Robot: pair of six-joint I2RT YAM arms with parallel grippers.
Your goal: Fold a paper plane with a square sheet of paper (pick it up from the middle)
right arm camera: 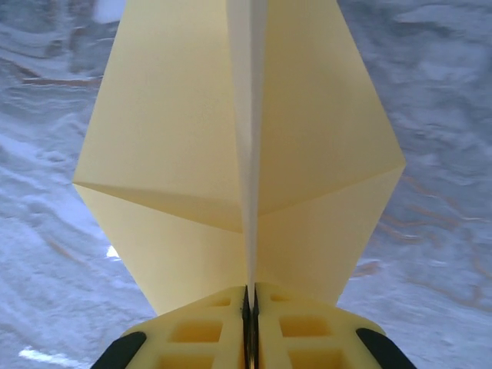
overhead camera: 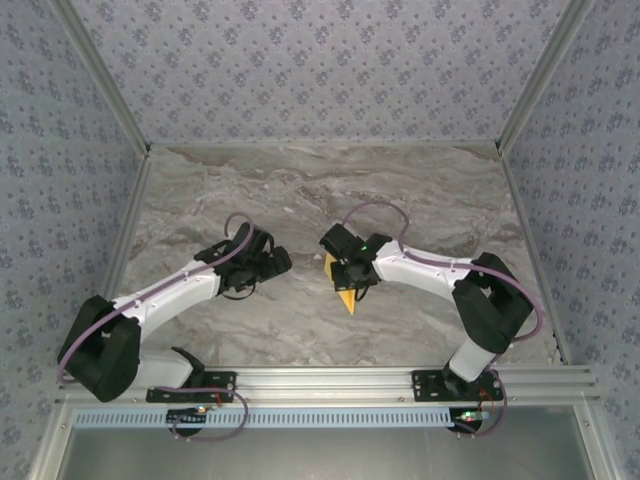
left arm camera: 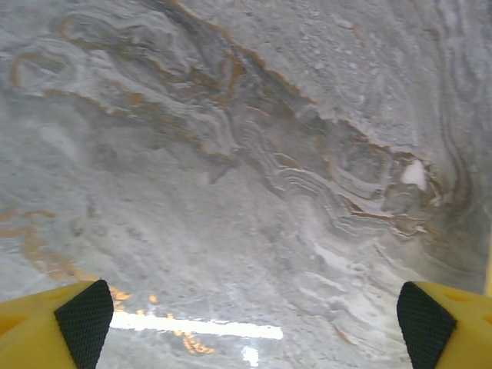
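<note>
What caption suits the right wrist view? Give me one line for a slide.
Right gripper fingers shut on the centre crease of the yellow paper plane, wings spread, marble table behind.

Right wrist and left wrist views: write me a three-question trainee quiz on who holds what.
1. True or false: the left end effector holds the paper plane.
2. The right end effector is shut on: A) a wing's outer corner, B) the centre crease, C) nothing.
3. Fill in: the left end effector hangs open over the bare marble ____.
Key: 1 false; 2 B; 3 table.
</note>
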